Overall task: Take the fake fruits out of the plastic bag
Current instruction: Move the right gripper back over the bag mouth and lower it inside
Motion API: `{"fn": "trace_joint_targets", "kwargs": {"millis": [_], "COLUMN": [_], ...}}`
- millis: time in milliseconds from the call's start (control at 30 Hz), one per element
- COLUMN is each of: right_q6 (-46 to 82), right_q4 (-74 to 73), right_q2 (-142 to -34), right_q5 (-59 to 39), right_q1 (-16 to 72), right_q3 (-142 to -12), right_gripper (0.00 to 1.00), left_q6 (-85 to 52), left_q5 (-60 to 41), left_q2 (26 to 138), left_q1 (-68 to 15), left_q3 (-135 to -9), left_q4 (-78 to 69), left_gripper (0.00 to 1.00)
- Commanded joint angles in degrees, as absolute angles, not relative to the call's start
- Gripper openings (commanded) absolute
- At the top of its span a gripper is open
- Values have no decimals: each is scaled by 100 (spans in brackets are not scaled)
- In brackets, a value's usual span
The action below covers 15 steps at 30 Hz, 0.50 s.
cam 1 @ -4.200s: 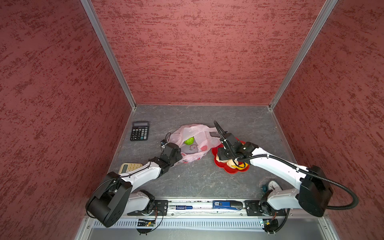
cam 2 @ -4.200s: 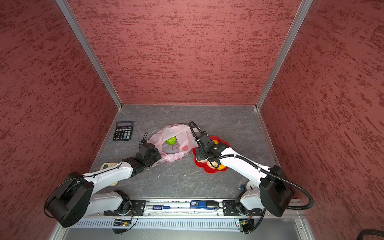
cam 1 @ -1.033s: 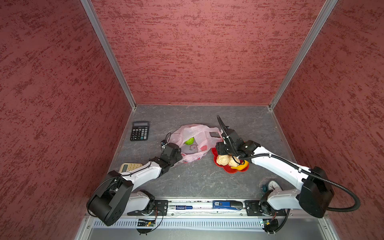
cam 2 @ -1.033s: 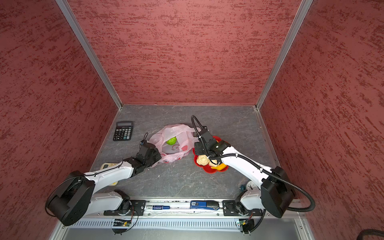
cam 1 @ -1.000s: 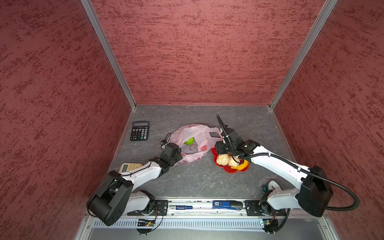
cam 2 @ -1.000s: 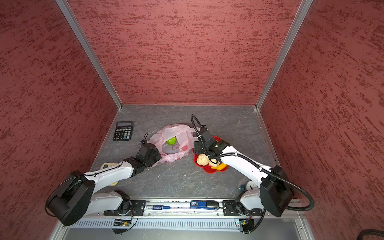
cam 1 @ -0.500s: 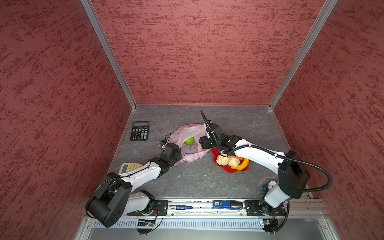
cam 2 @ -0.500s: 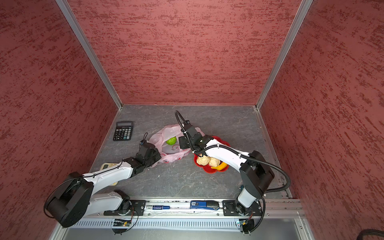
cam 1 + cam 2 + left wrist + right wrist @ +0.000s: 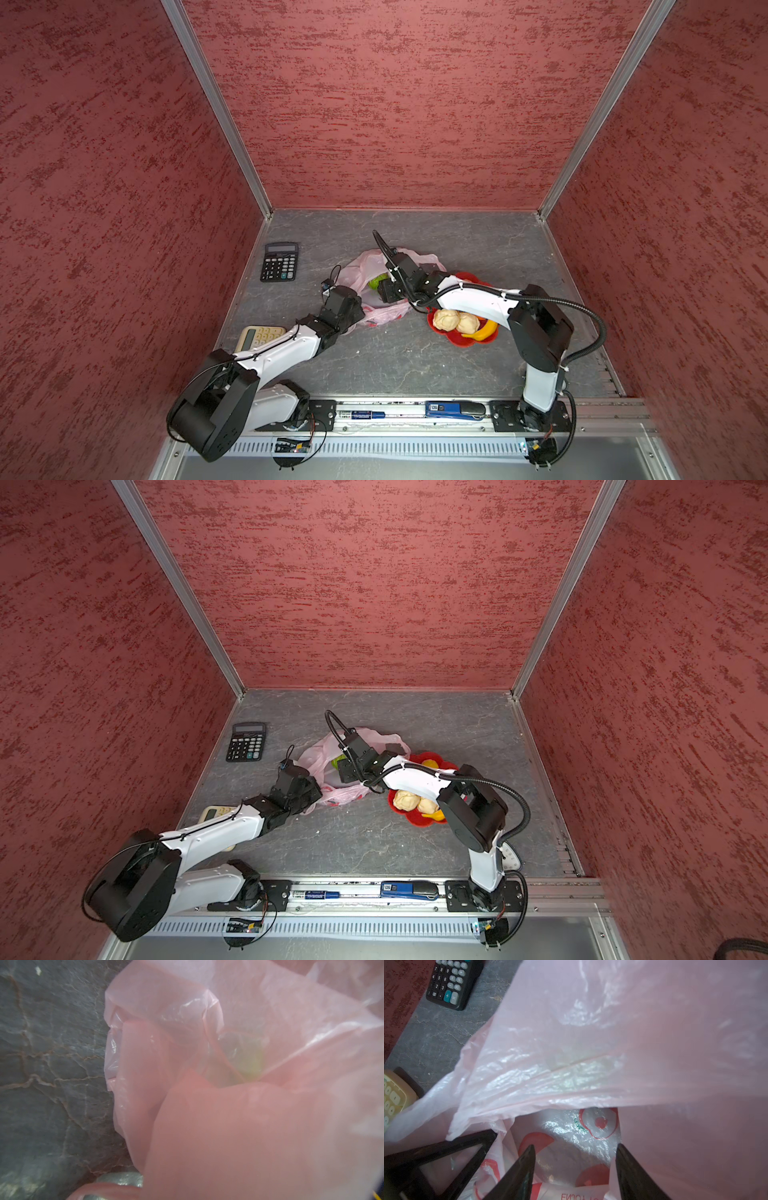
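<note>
Reaching into the pink bag (image 9: 357, 269), the right gripper (image 9: 575, 1157) had its jaws spread while the left gripper (image 9: 359, 312) pinched the bag's rim, a green fruit (image 9: 375, 282) lying inside.

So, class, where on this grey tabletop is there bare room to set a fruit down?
Bare: the strip between the rear wall and the thin pink plastic bag; the wide front area between bag, red flower-shaped dish and front rail. Crowded: the middle, and the left edge with the black calculator and cream calculator.
</note>
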<state>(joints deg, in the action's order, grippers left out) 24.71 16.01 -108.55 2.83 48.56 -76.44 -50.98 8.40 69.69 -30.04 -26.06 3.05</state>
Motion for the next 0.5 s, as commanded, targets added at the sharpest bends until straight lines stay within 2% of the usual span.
{"fn": "trace_joint_targets", "kwargs": {"millis": [0, 467], "right_q6": [2673, 3722], "right_q4": [1352, 277], "right_q2": [-10957, -11333], "right_q5": [288, 436], "right_q1": [4869, 4861], "right_q3": [-7874, -7637], "right_gripper": [63, 76], "left_q6": [-5070, -5019], "left_q5": [813, 730], "left_q2": [6864, 6846], "left_q1": [-3043, -3067], "left_q3": [-2739, -2703], "left_q4": [421, 386], "left_gripper": [1, 1]}}
